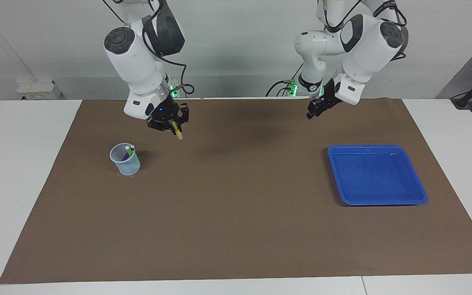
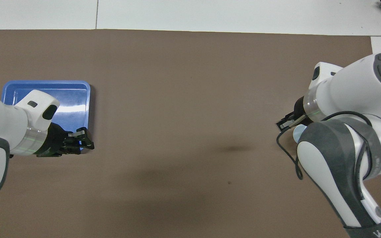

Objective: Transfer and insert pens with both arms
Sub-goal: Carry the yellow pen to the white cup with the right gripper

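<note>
The right end effector (image 1: pixel 173 126) hung in the air over the brown mat (image 1: pixel 236 229), toward the right arm's end of the worktop (image 1: pixel 23 184). Its fingers were closed on the yellow pen (image 1: pixel 176 131), which pointed down at a slant with its pale tip lowest. The pen was clear of the mat, and the clear cup (image 1: pixel 125 160) stood on the mat near it. In the overhead view the right arm's own body left that end effector's fingers in plain sight, and only a sliver of the cup's rim (image 2: pixel 297 134) showed beneath it.

The cup stood upright on the mat. Inside it leaned the purple pen (image 1: pixel 128 153) and the green pen (image 1: pixel 124 156), side by side, their pale cap ends rising just above the rim.

The left end effector (image 1: pixel 314 110) was raised in the air, over the mat between the blue tray (image 1: pixel 377 196) and the robots' edge of the worktop. It carried nothing. Whether its fingers stood narrow or wide could not be told from either view. From overhead the left end effector (image 2: pixel 84 140) overlapped the tray's (image 2: pixel 45 86) nearer corner, though the facing view showed it well above the mat and touching nothing.

The tray lay flat on the mat toward the left arm's end, well apart from the cup. Its bare blue floor held no pen.
</note>
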`<state>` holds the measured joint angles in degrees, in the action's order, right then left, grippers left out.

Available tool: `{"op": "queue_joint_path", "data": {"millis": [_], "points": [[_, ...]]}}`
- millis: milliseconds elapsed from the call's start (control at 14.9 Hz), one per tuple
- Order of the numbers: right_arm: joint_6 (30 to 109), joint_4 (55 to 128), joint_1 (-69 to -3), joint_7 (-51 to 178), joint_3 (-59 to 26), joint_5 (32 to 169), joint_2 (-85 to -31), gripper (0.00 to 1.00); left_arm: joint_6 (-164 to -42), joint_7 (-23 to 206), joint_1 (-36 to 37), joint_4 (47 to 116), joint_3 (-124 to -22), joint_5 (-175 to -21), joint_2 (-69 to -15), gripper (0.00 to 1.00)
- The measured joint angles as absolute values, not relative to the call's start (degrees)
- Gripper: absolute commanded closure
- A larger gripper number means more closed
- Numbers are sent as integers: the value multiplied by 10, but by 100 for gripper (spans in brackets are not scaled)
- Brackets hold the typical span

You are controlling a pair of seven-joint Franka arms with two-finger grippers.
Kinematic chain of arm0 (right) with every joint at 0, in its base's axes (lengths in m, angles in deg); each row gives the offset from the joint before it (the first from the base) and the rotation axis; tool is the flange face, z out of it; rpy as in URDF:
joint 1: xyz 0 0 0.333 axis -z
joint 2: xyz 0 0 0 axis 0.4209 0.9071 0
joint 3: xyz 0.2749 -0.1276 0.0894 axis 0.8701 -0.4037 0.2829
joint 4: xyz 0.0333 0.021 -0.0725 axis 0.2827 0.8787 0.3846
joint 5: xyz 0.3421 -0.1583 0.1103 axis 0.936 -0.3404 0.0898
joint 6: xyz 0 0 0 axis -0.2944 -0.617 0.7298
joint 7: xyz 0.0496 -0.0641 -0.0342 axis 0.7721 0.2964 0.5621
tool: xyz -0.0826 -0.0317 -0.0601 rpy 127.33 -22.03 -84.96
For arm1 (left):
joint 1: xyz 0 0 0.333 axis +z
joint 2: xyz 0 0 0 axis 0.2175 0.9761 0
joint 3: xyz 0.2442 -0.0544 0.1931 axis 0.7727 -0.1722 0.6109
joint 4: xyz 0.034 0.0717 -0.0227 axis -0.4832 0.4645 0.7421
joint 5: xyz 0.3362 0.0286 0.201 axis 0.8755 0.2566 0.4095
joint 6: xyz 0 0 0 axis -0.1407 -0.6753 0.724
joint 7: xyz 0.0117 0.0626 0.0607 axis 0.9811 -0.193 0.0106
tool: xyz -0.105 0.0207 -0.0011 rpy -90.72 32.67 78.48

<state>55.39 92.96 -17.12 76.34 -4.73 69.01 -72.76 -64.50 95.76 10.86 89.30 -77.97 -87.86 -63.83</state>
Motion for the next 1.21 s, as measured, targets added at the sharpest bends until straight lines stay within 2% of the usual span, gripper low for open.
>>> {"op": "queue_joint_path", "data": {"millis": [67,336,605,1009,1076,1143,1211], "points": [[554,932,-159,809,-47,660,-728,100,-639,936,114,887,-778,-866,-638,0],[577,950,-121,905,-47,616,-728,100,-631,891,135,859,-778,-839,-638,0],[657,1020,-89,933,-47,615,-734,100,-630,875,152,824,-777,-791,-631,0],[670,1069,-57,937,-47,620,-740,100,-630,874,178,774,-776,-786,-615,0],[674,1077,-53,937,-47,623,-740,75,-630,874,182,770,-776,-786,-615,0],[685,1086,-49,937,-47,626,-740,38,-630,874,185,765,-776,-786,-615,0],[698,1094,-45,937,-47,627,-740,15,-630,874,187,761,-776,-786,-614,0]]}}
